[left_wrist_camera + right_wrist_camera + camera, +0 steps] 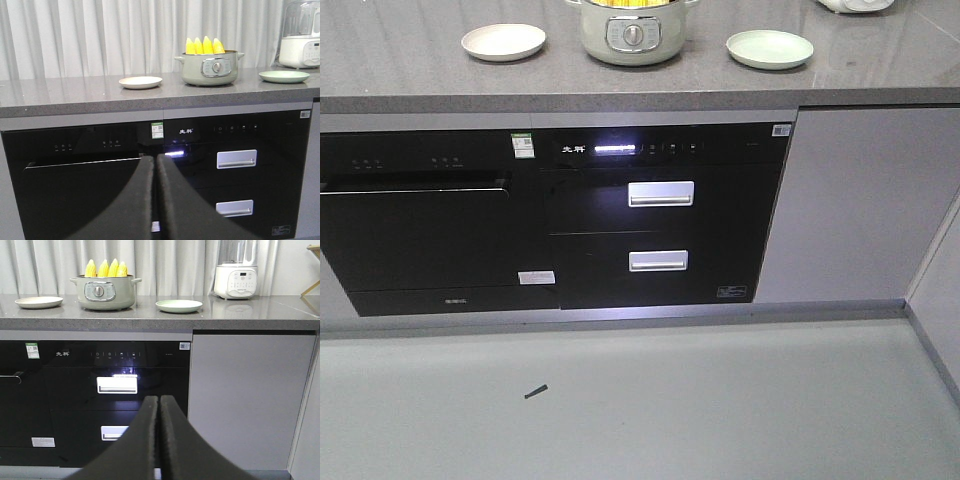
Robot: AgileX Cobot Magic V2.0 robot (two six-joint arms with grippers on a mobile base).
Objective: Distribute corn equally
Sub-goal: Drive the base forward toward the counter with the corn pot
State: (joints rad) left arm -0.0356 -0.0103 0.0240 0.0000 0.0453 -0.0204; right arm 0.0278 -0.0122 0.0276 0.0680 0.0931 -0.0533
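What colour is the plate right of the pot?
Pale green plate; best in right wrist view.

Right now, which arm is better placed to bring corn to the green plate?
Probably right: the green plate sits almost straight ahead of the right gripper, but far to the side of the left gripper.

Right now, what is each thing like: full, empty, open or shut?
corn, four cobs showing, standing upright in the pot
electric pot, lid off, holding the corn
cream plate, empty
green plate, empty
left gripper, shut, holding nothing
right gripper, shut, holding nothing
upper drawer, shut
lower drawer, shut
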